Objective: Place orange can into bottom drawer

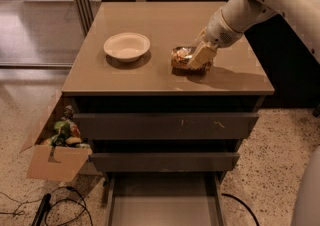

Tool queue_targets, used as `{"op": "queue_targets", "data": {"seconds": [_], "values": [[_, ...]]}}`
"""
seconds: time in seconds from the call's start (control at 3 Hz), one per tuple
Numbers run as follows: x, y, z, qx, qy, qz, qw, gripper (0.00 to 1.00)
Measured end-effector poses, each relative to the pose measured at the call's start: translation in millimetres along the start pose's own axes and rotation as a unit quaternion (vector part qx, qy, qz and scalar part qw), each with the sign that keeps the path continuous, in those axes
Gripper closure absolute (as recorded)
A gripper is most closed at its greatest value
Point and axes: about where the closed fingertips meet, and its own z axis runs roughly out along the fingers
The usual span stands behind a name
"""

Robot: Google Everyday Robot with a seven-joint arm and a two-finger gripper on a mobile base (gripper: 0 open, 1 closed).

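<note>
The orange can (180,56) lies on its side on the cabinet top (150,22), right of centre. My gripper (201,56) reaches down from the upper right and sits right against the can's right side, covering part of it. The can rests on the surface. The bottom drawer (162,202) is pulled open at the foot of the cabinet, a shallow grey tray with nothing in it.
A white bowl (126,46) stands on the cabinet top left of the can. The two upper drawers (165,126) are shut. A cardboard box (52,162) with packets leans at the cabinet's left. Cables (60,212) lie on the floor.
</note>
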Motion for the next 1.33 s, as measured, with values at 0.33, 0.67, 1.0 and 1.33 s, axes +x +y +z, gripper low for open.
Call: {"op": "queue_targets", "data": {"seconds": [0.33, 0.67, 1.0, 1.33], "values": [[-3, 11, -30, 0.017, 0.005, -0.004, 0.9998, 1.00], [-7, 45, -81, 0.052, 0.003, -0.018, 0.9985, 1.00], [4, 90, -107, 0.073, -0.008, -0.018, 0.9971, 1.00], [35, 142, -113, 0.082, -0.019, 0.010, 0.9964, 1.00]]}}
